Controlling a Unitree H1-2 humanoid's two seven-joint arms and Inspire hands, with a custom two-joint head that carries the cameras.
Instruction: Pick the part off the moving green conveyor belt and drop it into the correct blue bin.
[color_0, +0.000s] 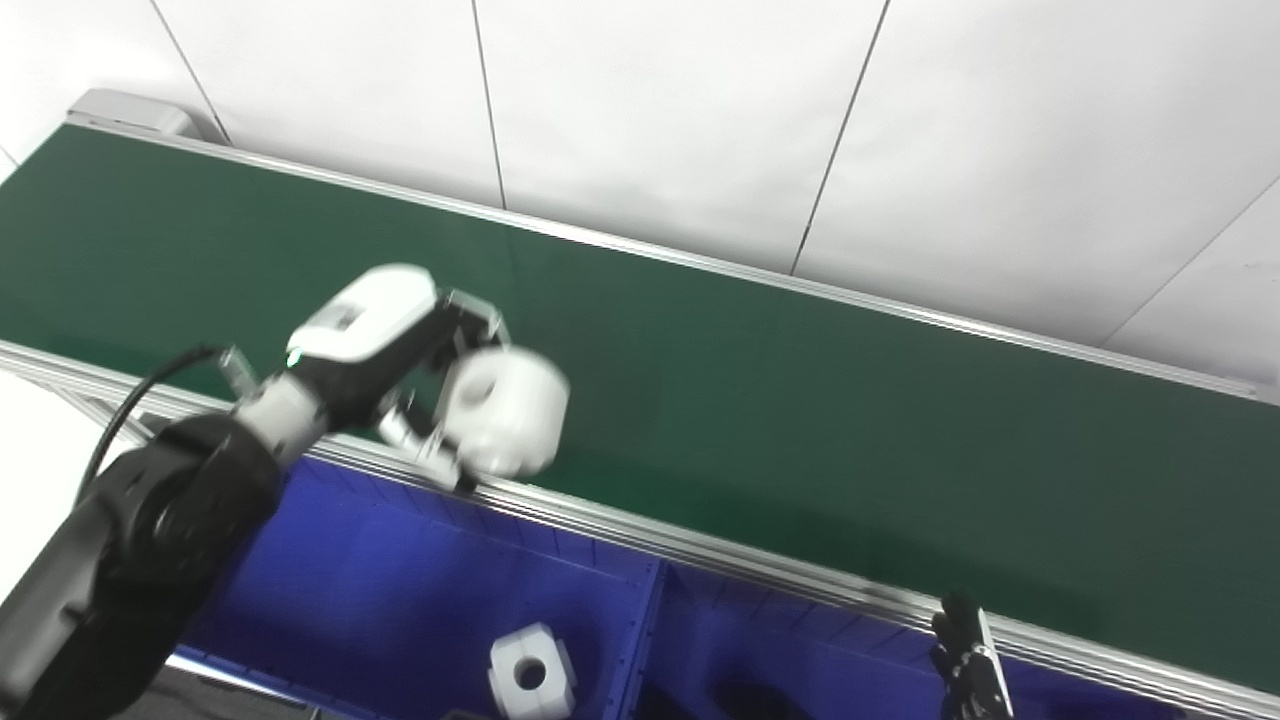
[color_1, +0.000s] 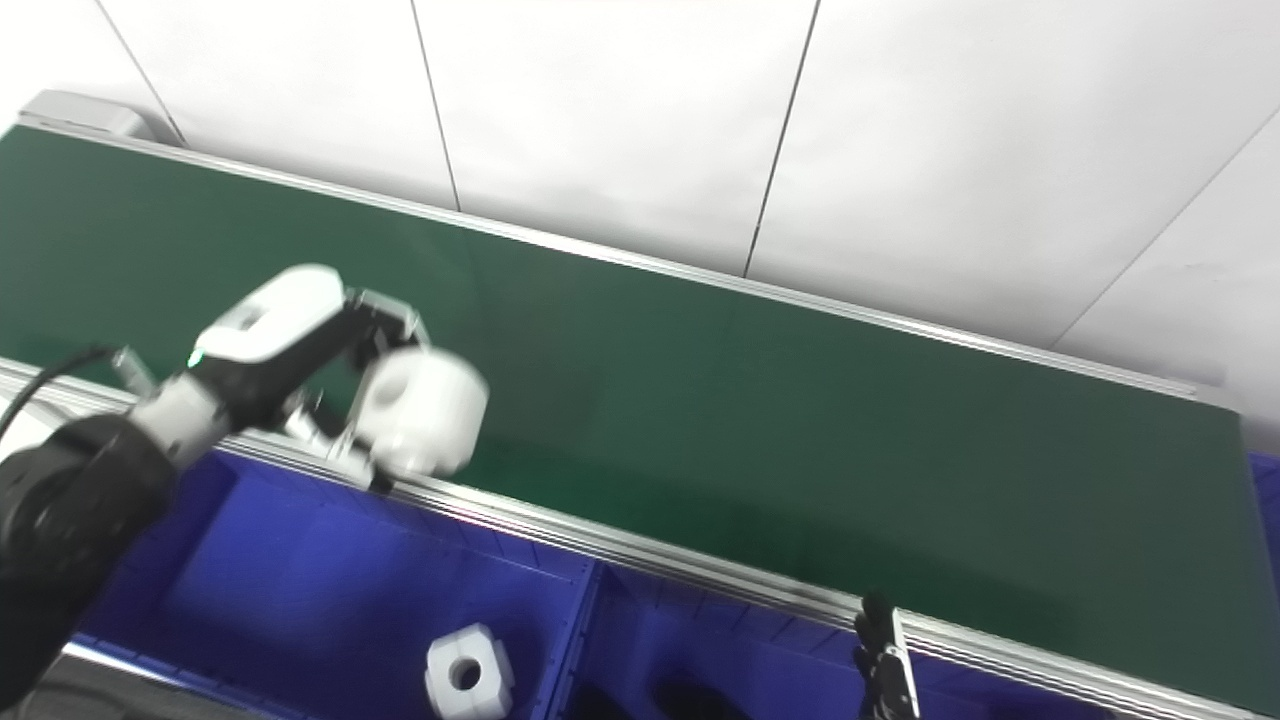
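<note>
From the left eye, my left hand (color_0: 400, 365) is clamped on the white part (color_0: 505, 410), which hangs over the belt's near rail at about 9 o'clock in the frame. The picture smears there, so I cannot quite tell how the fingers sit around it. To do this well, I judge I should carry the part clear of the rail, centre it over the left blue bin (color_0: 330, 560) toward 7 o'clock, and only then let go, so it does not clip the divider. A second white part (color_0: 532, 675) already lies in that bin at 6 o'clock. My right hand (color_0: 965, 660) barely peeks in at 5 o'clock; its state I cannot tell.

From the right eye, the green conveyor belt (color_1: 750, 400) runs bare from 10 to 4 o'clock, framed by aluminium rails. A white panelled wall (color_1: 900, 150) stands behind it, from 12 round to 2 o'clock.
</note>
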